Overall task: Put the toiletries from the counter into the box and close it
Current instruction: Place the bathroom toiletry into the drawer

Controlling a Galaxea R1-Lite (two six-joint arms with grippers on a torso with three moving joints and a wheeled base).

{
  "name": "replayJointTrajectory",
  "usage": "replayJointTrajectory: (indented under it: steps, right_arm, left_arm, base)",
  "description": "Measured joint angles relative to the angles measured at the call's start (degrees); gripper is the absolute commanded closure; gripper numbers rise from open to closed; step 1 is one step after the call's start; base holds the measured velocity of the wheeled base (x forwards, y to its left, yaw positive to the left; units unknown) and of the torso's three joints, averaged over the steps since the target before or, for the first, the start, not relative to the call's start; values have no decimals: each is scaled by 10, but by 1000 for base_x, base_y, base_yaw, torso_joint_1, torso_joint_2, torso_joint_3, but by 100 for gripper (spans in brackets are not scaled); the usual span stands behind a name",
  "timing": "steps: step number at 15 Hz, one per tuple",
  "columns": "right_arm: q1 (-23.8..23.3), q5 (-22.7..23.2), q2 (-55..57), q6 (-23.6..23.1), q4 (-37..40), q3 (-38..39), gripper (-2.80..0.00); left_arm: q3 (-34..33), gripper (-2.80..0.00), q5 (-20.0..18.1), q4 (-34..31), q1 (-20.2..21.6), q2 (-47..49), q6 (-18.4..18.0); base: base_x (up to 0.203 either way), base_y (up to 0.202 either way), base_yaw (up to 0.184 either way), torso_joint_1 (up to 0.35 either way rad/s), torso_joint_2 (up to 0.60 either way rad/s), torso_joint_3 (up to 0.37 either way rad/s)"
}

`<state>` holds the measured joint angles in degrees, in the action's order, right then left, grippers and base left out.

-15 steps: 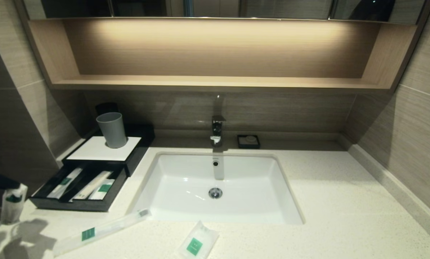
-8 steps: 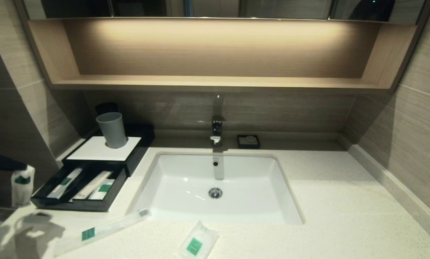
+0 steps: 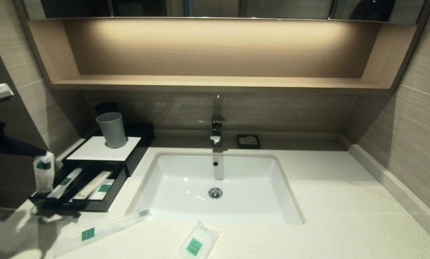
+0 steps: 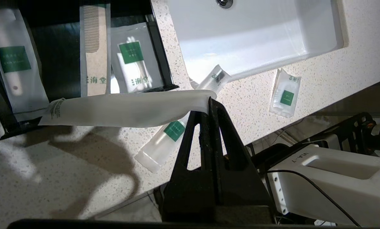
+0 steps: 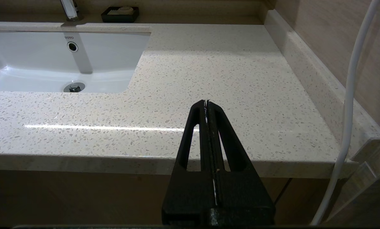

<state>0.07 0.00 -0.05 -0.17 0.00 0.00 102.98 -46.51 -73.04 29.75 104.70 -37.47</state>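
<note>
Head view: held packet now above the open drawer

Grips, in the left gripper [image 4: 209, 103], fingers pinched tight on one end, a short, fairly wide frosted-plastic toiletry packet [image 3: 44, 172] with a green label. Has swung within the last second from off the counter's front left corner, upward and inward. Hangs now, dangling lengthwise, at the left end of the pulled-out drawer [image 3: 103, 205] of the low black rectangular box [image 3: 103, 148] with the white top panel, set toward the back left corner of the pale cream speckled stone counter [image 3: 326, 201].

Suggests only a lowering and a release remain for this item. Leaves two more on the stone: a toothbrush packet [image 3: 99, 230] lying slantwise near the front edge, left of the white rectangular sink [image 3: 265, 187], and a small white sachet [image 3: 197, 242] at the front edge, about mid-counter. Leaves the drawer yet to be pushed shut.

Keeps the right gripper [image 5: 206, 103] parked, fingers pressed together on nothing, off the front edge toward the right corner.
</note>
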Motion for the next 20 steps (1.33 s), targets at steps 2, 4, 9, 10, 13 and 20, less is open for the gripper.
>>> replayJointTrajectory:
  steps: [2,4,9,10,13,20]
  right_arm:
    - [0,0,0,0,0,0,0]
    - [0,0,0,0,0,0,0]
    - [0,0,0,0,0,0,0]
    - [0,0,0,0,0,0,0]
    - [0,0,0,0,0,0,0]
    - [0,0,0,0,0,0,0]
  left_arm:
    - [19,0,-2,-1,-11,21,0]
    - [39,0,-2,-2,-19,43,-1]
    - [72,0,-2,15,-38,83,-6]
    - [72,0,-2,19,-40,88,-8]
    - [73,0,-3,27,-44,102,-20]
    - [73,0,-12,38,-52,114,-27]
  base:
    - [0,0,0,0,0,0]
    - [0,0,0,0,0,0]
    - [0,0,0,0,0,0]
    - [0,0,0,0,0,0]
    - [0,0,0,0,0,0]
    - [0,0,0,0,0,0]
